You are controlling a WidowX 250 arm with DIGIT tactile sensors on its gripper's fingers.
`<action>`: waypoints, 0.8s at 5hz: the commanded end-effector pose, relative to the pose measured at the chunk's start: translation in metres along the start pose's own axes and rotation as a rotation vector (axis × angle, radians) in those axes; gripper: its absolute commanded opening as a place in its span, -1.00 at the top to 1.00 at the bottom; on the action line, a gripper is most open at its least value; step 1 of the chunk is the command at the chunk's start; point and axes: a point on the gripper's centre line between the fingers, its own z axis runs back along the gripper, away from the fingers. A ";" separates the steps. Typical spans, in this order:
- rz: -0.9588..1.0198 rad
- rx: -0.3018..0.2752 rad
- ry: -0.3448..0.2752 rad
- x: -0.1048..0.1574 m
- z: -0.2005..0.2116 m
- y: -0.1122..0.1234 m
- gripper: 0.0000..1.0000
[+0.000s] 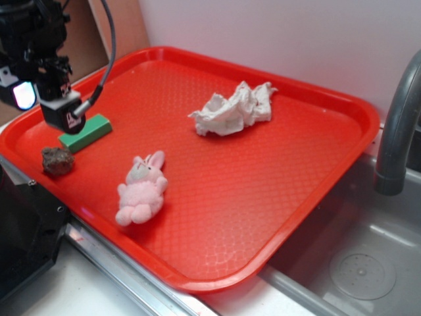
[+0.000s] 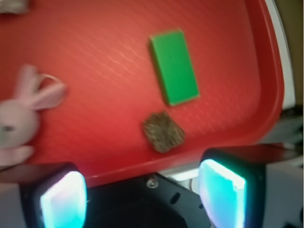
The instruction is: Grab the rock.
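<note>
Approach phase: the gripper (image 1: 62,117) hangs above the tray's (image 1: 342,99) left corner, fingers spread wide and empty. The rock (image 1: 58,160) sits near the tray's front-left edge, just beside the green block (image 1: 85,132), apart from the bunny (image 1: 141,189). Next, I'd judge, it must shift over the rock and descend. A sink (image 1: 362,263) lies beside the tray.

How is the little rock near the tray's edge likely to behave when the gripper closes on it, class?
The rock looks lumpy and rough, so it probably grips well and stays rigid. Its uneven shape may twist between the fingers. It looks dense, likely heavy for its size.
</note>
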 end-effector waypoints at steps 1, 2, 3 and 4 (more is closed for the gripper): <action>-0.005 0.138 0.043 -0.003 -0.028 0.013 -1.00; 0.039 0.193 0.084 -0.002 -0.042 0.023 -1.00; 0.050 0.206 0.116 -0.001 -0.053 0.029 -1.00; 0.042 0.205 0.126 0.002 -0.060 0.034 -1.00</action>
